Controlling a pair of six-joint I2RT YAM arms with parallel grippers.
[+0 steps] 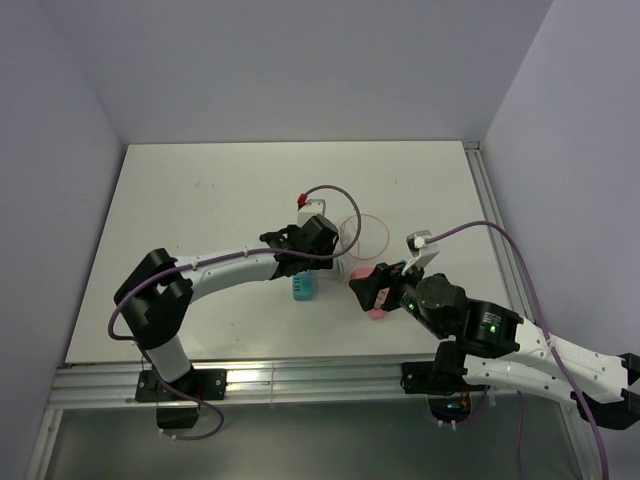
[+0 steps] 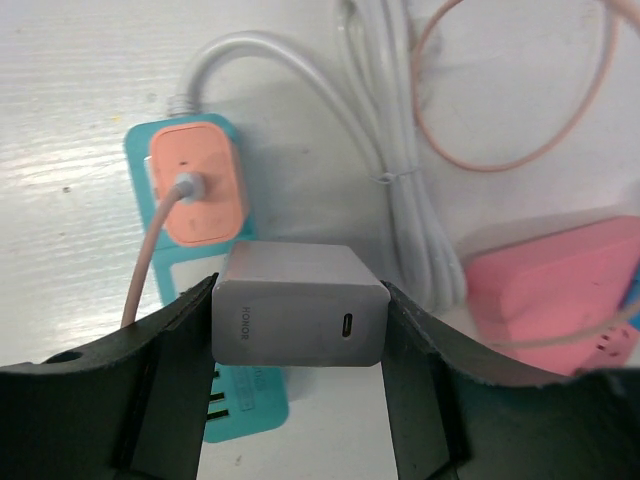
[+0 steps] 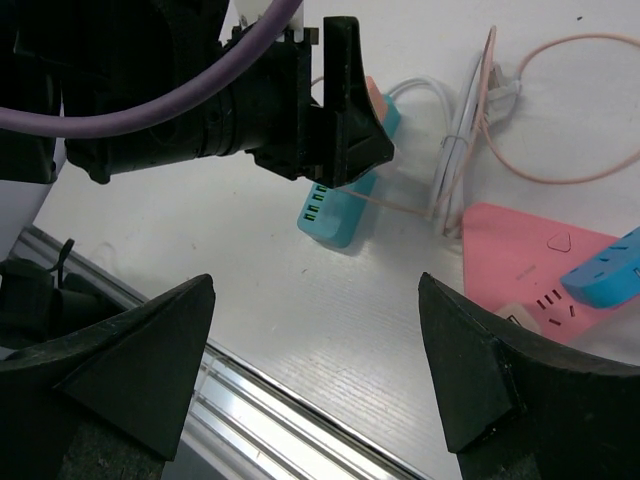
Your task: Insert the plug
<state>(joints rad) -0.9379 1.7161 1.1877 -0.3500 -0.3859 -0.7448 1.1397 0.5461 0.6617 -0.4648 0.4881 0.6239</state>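
My left gripper [image 2: 298, 330] is shut on a grey charger plug [image 2: 298, 305], holding it just above the teal power strip [image 2: 225, 395]. An orange plug [image 2: 198, 182] with a pink cable sits in the strip's far socket. In the top view the left gripper [image 1: 300, 252] hangs over the teal strip [image 1: 304, 288]. My right gripper [image 3: 315, 330] is open and empty, above the table beside the pink power strip [image 3: 520, 255], which carries a blue plug [image 3: 605, 268]. In the top view the right gripper [image 1: 368, 288] is at the pink strip [image 1: 377, 312].
A bundled white cord [image 2: 405, 190] lies between the two strips, and a loop of pink cable [image 2: 520, 90] lies behind the pink strip. The table's metal front rail [image 3: 270, 410] runs close below my right gripper. The left arm's wrist [image 3: 250, 110] fills the upper left of the right wrist view.
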